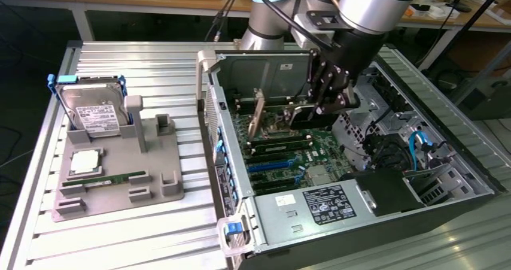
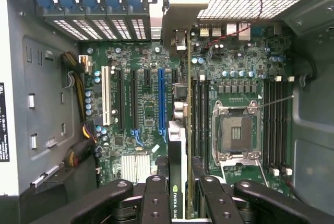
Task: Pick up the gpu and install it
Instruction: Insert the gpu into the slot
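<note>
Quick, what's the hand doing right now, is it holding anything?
Hand: closed on the gpu, held edge-on above the motherboard.

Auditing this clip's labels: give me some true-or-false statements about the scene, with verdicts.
1. The gripper has its jaws shut on the gpu. True.
2. The hard drive lies inside the computer case. False: it stands in the grey fixture outside it.
3. The motherboard's CPU socket is empty. True.
4. The fixture holds no memory stick. False: a green memory stick lies in it.
</note>
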